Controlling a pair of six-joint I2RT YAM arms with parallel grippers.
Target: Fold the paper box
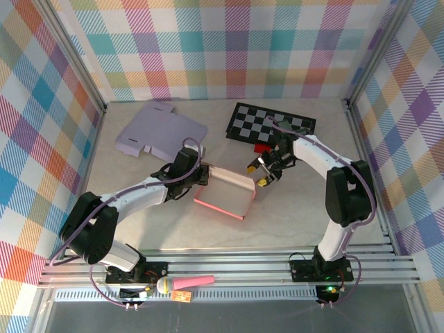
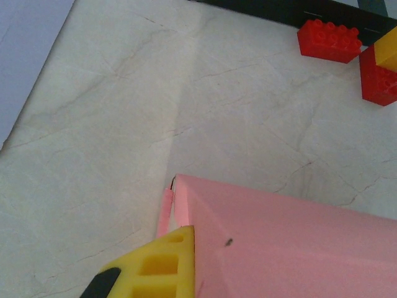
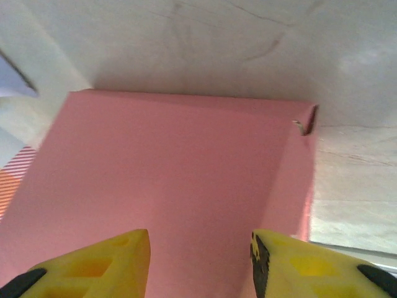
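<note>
The paper box (image 1: 225, 194) is pink and lies near the middle of the counter (image 1: 298, 215), between the two arms. It is half formed: a wide flat floor with a low wall standing along each of its four sides. Its inside shows plain pale grey-beige paper. The left pincer (image 1: 202, 173) is at the far left corner of the box. Its jaws are pressed together. In the left wrist view one yellow finger (image 2: 162, 264) lies against the corner wall and the other finger is hidden behind the pink paper, so the pinch is probably on this wall. The right pincer (image 1: 258, 175) hangs just above the far right corner of the box. In the right wrist view its yellow fingers (image 3: 99, 264) stand spread, with the pink paper seen between them and the right wall running up beside the right finger. Far left on the counter lies a flat lavender card sheet (image 1: 158, 128), a short way from the box. Far right lies a black and white checkered board (image 1: 272, 123). Just near of the board are red bricks (image 2: 329, 39), and one of them carries a yellow brick (image 2: 388, 49).
</note>
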